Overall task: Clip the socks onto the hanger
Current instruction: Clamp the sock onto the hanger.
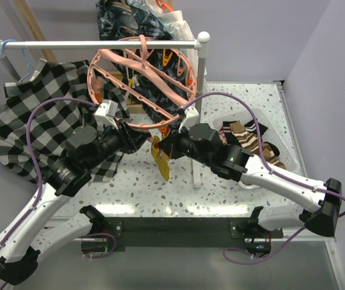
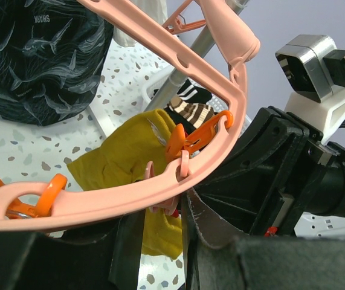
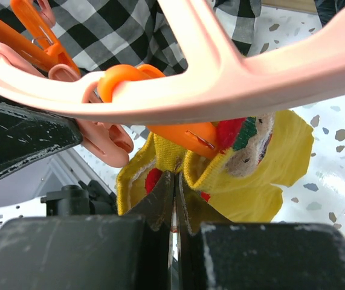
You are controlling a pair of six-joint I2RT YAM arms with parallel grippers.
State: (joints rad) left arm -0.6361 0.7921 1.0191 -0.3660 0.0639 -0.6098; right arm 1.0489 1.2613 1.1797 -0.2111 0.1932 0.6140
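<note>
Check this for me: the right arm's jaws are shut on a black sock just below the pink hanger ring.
One detail is wrong: the sock is mustard yellow, not black. The right wrist view shows the right arm's jaws shut on its edge, just below the pink hanger ring.

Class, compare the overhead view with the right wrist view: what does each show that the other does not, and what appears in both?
Only the overhead view shows the white rail and the striped socks lying on the right. Only the right wrist view shows the red and green patch on the yellow sock. Both views show the pink hanger, the yellow sock under its rim, and the checkered shirt.
</note>
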